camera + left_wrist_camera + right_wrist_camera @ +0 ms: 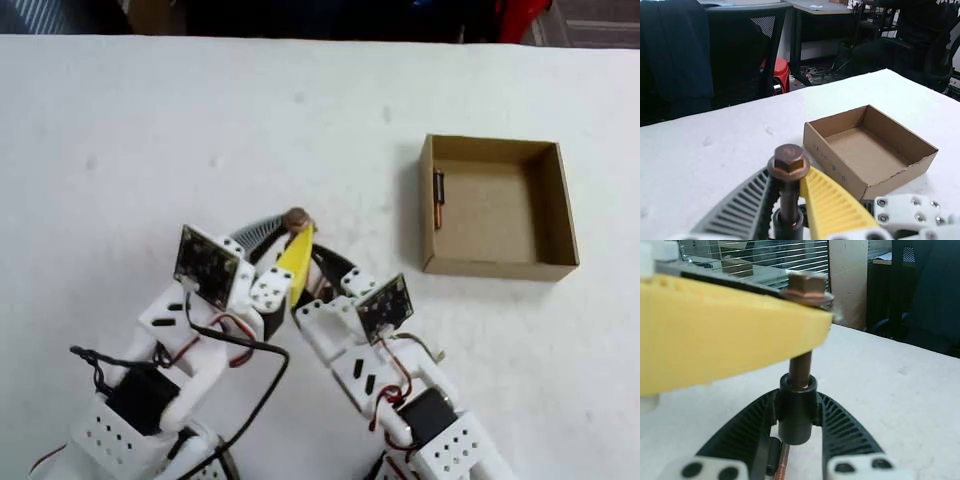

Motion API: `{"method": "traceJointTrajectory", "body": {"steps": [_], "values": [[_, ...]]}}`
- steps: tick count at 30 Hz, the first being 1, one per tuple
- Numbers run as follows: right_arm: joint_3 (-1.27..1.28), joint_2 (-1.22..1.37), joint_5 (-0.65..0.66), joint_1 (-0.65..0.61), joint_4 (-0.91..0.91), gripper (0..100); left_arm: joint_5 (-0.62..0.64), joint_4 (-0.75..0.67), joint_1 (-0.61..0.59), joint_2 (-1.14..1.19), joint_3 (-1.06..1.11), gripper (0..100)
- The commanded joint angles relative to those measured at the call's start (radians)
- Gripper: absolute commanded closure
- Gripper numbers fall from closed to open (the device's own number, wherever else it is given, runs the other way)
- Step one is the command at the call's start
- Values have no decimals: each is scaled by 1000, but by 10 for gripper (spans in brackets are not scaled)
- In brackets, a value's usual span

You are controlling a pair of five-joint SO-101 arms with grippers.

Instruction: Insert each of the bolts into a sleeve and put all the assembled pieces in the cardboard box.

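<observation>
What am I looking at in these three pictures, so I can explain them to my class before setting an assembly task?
Two small robot arms sit at a white table. One picture looks down from above; the others come from a camera on each wrist. The left gripper, grey and yellow, holds a copper bolt upright. The right gripper, black, holds a black sleeve beneath, the bolt's shank partly inside it. A cardboard box nearby contains one finished piece.

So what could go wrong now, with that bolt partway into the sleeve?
The bolt is only partly inside the sleeve; if the left gripper pushes off-line, it might jam. If the right gripper loosens early, the piece could fall short of the cardboard box.
</observation>
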Motion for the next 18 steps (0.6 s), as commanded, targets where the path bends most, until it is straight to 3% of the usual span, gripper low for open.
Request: {"method": "traceJointTrajectory", "body": {"steps": [1,18], "values": [[8,-15,-6,31,-5,981,14,23,38,-13,-9,976],[8,-15,-6,27,-1,981,9,28,38,-12,21,976]]}}
